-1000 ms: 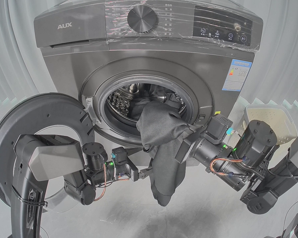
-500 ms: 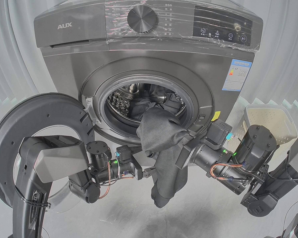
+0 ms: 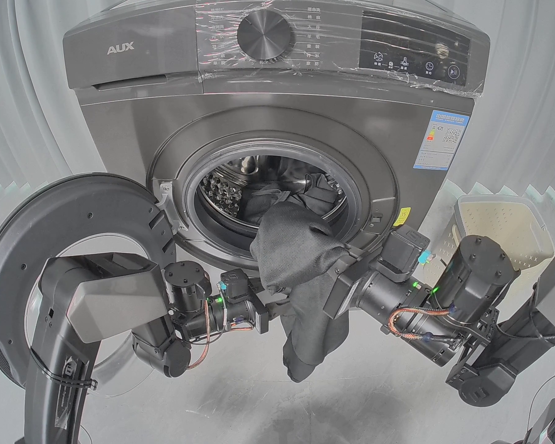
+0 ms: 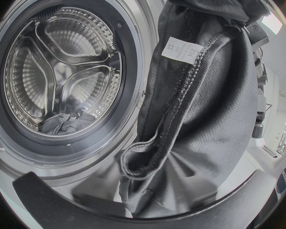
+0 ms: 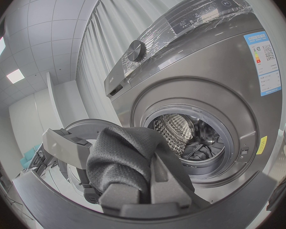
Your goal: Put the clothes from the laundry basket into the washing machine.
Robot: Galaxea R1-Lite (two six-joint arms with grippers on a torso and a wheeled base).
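A dark grey mesh garment (image 3: pixel 296 254) hangs in front of the washing machine's round opening (image 3: pixel 271 198), its lower end dangling towards the floor. My right gripper (image 3: pixel 346 265) is shut on its upper right fold; the right wrist view shows the cloth (image 5: pixel 124 156) pinched between the fingers (image 5: pixel 163 182). My left gripper (image 3: pixel 276 305) sits low against the garment's left side, open, with the hanging hem (image 4: pixel 143 163) between its spread fingers. More dark clothes (image 3: pixel 290 189) (image 4: pixel 62 124) (image 5: pixel 201 150) lie inside the drum. The cream laundry basket (image 3: pixel 505 223) stands at the right of the machine.
The machine's round door (image 3: pixel 61 217) is swung wide open to the left, just behind my left arm. Grey floor (image 3: pixel 351 396) lies below the garment. White curtains hang behind the machine.
My left gripper has moved right and slightly up until it meets the hanging garment. The right arm with the garment has shifted a little to the left; the cloth's lower end has swung.
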